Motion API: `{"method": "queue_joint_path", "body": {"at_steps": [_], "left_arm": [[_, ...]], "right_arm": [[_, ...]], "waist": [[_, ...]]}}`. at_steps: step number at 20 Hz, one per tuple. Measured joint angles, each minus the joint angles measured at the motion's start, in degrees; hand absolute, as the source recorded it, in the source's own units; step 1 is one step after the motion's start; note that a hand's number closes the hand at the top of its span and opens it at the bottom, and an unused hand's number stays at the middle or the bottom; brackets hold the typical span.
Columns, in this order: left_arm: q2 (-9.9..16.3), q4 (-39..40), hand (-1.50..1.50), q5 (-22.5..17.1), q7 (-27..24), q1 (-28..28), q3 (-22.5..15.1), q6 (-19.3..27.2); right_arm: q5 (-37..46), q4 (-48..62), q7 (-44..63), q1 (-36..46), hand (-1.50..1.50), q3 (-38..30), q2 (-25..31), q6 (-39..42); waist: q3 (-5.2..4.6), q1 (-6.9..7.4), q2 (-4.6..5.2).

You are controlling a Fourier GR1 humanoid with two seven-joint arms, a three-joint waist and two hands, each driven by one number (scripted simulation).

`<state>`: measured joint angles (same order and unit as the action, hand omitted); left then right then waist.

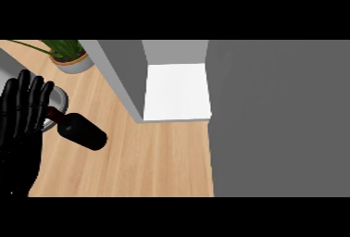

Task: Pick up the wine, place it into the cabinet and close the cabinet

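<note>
A dark wine bottle (pixel 83 132) lies on its side on the wooden floor (pixel 157 162), its reddish neck pointing left. My left hand (pixel 21 120) stands at the view's left edge with its fingers straight and upright; the tip of the bottle's neck meets its fingers, and I cannot tell whether they touch. The cabinet (pixel 176 90) stands open at the back, showing a white inner floor between grey walls. Its large grey door (pixel 280 118) fills the right side of the view. My right hand does not show.
A potted green plant (pixel 68 54) stands at the back left of the floor. A grey round thing (pixel 60 98) lies partly behind my left hand's fingers. Bare wood runs between the bottle and the cabinet's front.
</note>
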<state>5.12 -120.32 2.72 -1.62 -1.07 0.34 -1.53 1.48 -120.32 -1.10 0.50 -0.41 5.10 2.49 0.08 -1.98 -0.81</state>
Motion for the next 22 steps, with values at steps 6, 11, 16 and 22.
{"method": "queue_joint_path", "body": {"at_steps": [6, 11, 16, 22], "left_arm": [[-3.7, 5.0, -1.5, 12.2, 2.4, -3.0, -0.6, 14.3], [-4.7, 10.6, -1.5, 7.7, 6.1, -6.9, -4.3, 30.8], [-5.0, 16.1, -1.5, 9.5, 10.3, -13.9, -12.0, 45.1], [-5.1, 21.0, -1.5, 13.6, 17.1, -22.6, -17.7, 54.4]], "right_arm": [[-2.6, -2.9, -0.3, -3.9, -1.5, 1.0, -0.6, 1.7], [-9.0, -4.8, 4.3, -7.5, -1.5, 4.6, 1.6, 8.1], [-13.7, -11.9, 10.8, -10.6, -1.5, 4.7, 3.5, 9.8], [-15.6, -16.6, 18.3, -9.2, -1.5, 4.8, 3.7, 8.0]], "waist": [[0.03, 0.48, 0.66], [-0.08, -0.08, 0.89], [-0.08, 0.45, 0.79], [-0.07, 1.26, 0.74]]}}
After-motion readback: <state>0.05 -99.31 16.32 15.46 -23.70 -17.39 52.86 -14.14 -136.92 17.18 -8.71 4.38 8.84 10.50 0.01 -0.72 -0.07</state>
